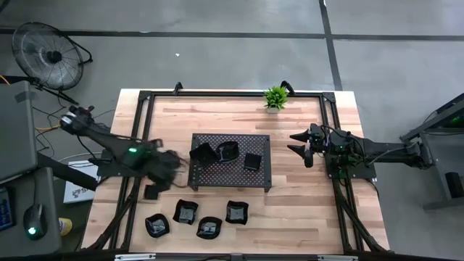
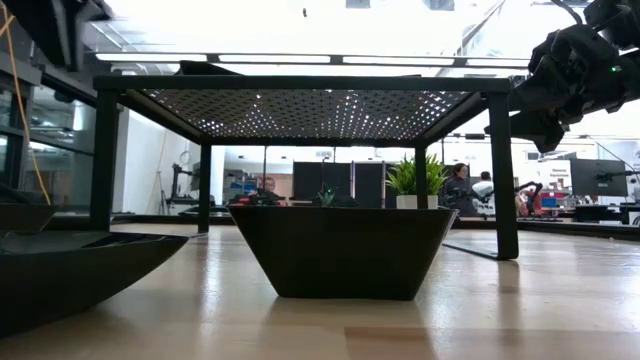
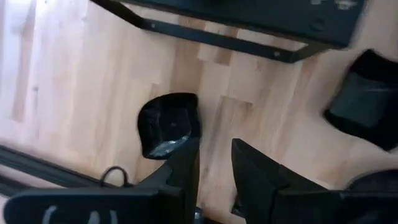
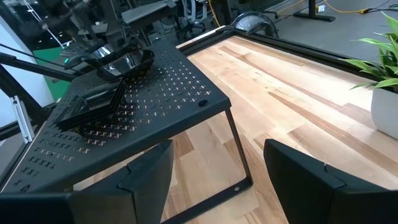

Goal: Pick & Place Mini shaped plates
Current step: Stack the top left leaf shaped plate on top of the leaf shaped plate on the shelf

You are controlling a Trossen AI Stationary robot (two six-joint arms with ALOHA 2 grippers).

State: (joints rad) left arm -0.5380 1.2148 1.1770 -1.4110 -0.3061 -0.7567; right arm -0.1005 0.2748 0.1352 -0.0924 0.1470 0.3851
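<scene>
A grey concrete floor (image 1: 217,58) crossed by dark seams surrounds the pale wooden worktop (image 1: 304,210). A round floor fan (image 1: 49,54) stands off one far corner. Beyond, people sit at desks with monitors (image 2: 598,178) under long ceiling light strips (image 2: 270,58) in an open, brightly lit workshop.

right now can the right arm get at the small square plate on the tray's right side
Probably yes: the right gripper is open, beside the perforated tray, and nothing stands between it and the square plate.

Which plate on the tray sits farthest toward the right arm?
The small flat square plate, alone at the perforated tray's right end. The other two plates sit together near its left-centre.
</scene>
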